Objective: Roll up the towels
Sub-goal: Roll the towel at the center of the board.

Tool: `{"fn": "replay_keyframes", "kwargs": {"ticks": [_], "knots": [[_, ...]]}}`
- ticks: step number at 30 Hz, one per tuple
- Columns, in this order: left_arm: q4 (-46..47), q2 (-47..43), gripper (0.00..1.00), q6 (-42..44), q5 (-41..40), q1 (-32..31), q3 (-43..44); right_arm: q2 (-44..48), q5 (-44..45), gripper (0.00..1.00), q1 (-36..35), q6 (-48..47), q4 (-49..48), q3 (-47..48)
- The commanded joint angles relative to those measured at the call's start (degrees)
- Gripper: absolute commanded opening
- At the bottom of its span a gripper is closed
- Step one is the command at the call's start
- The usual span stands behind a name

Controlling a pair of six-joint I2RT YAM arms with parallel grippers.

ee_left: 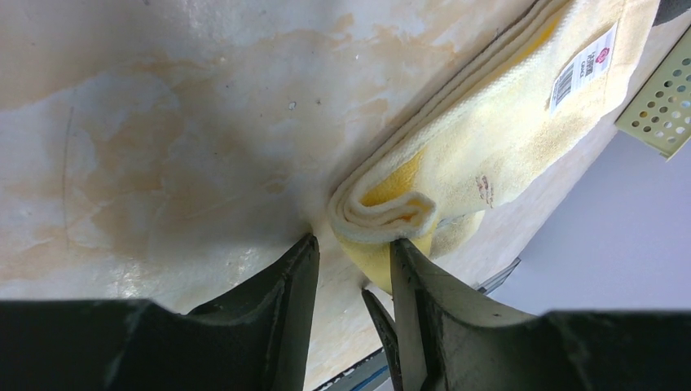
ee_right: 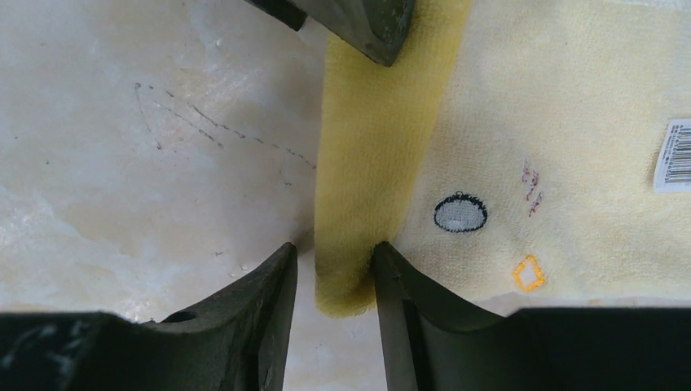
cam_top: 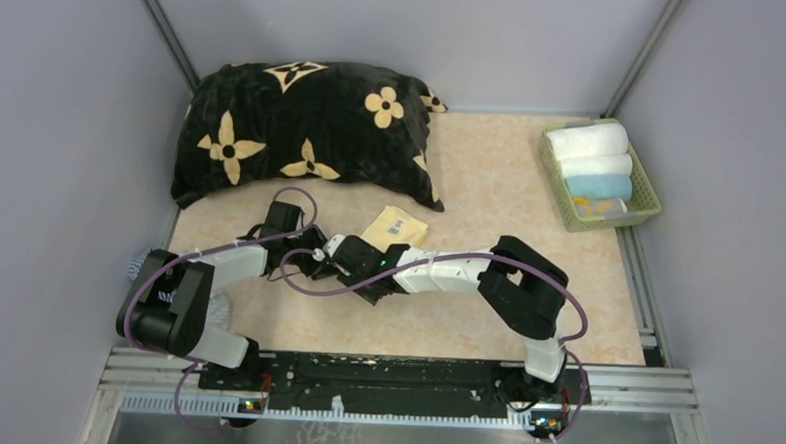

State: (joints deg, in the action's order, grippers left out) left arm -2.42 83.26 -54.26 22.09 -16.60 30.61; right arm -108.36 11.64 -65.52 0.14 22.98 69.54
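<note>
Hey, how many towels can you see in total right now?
5. Four in the green basket far right: two white rolls, a light blue roll, and nearest, a white one with yellow marks. One yellow towel lies mid-table. Others may be hidden beneath.

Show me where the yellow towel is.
The yellow towel lies mid-table in the top view, just in front of the black cushion, far left of the basket.

bright even light, soft shadows
</note>
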Motion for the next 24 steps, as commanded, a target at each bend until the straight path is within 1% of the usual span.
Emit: {"fn": "replay_keyframes", "kwargs": {"ticks": [1,5,9,10,12,15,20,22,23,24], "knots": [[-5.24,2.85,0.47,2.40,-5.86,0.16,-2.63,-5.56,4.23,0.40,-0.39,-1.28,2.82,-0.76],[-5.50,3.60,0.52,2.64,-6.01,0.16,-1.86,-5.70,3.26,0.30,-0.37,-1.38,3.05,-1.07],[-6.91,4.78,0.54,3.53,-6.81,0.18,-0.58,-4.48,-2.42,0.18,-0.27,-1.22,2.90,-0.54],[-7.32,5.11,0.54,3.73,-6.92,0.14,-0.36,-4.22,-4.20,0.13,-0.26,-1.09,2.81,-0.28],[-8.04,5.45,0.53,4.09,-7.09,0.10,-0.20,-3.62,-7.58,0.08,-0.15,-0.69,2.44,0.33],[-9.08,5.13,0.46,4.30,-7.96,0.09,-0.21,-3.00,-12.60,0.00,0.37,0.35,1.20,0.69],[-11.72,3.41,0.33,5.07,-9.65,0.10,0.43,-1.76,-24.25,0.00,2.67,2.99,-1.78,0.32],[-13.10,2.17,0.33,5.54,-10.05,0.08,1.05,-0.91,-30.32,0.00,4.02,4.13,-3.13,-0.19],[-13.92,1.33,0.35,5.73,-10.45,0.08,1.37,-0.58,-32.53,0.00,4.67,4.60,-3.73,-0.40],[-14.81,0.24,0.39,5.87,-10.82,0.08,1.72,-0.30,-34.49,0.00,5.34,5.05,-4.34,-0.65]]}}
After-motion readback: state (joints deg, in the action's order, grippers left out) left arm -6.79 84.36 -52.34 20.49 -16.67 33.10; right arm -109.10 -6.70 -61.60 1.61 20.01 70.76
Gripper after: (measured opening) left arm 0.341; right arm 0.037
